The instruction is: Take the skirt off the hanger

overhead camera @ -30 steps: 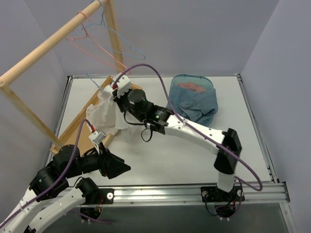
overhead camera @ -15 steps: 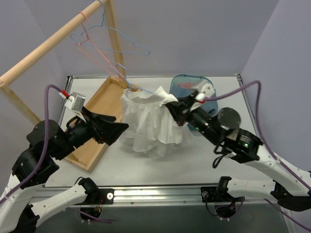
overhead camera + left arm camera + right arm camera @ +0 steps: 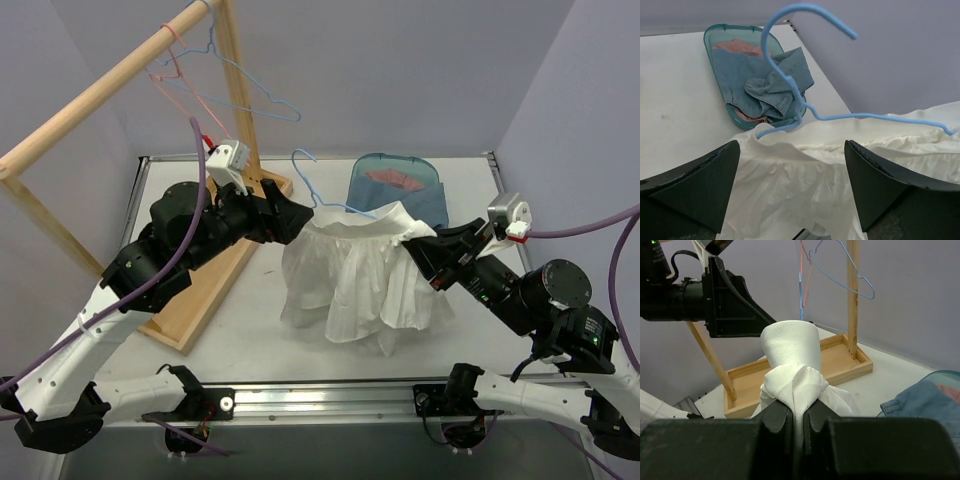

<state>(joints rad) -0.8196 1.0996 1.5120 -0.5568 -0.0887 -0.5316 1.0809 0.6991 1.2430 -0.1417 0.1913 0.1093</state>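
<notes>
The white skirt (image 3: 355, 280) hangs bunched over the table's middle, with its waistband on a blue wire hanger (image 3: 322, 197) whose hook points up. My right gripper (image 3: 418, 250) is shut on the skirt's right waistband end, and the cloth (image 3: 792, 360) is pinched between its fingers (image 3: 777, 415). My left gripper (image 3: 293, 216) is open at the skirt's left end, holding nothing. In the left wrist view the skirt (image 3: 800, 175) lies between and beyond its spread fingers (image 3: 695, 185), and the hanger (image 3: 790, 85) rises above the waistband.
A wooden clothes rack with a tray base (image 3: 200, 290) stands at the left. Pink and blue wire hangers (image 3: 235, 95) hang on its rail. A teal basket (image 3: 395, 172) with jeans (image 3: 765, 80) sits at the back, behind the skirt.
My right gripper has carried the skirt and hanger to the right, away from the rack. My left arm has risen and swung right to the skirt's left end.
</notes>
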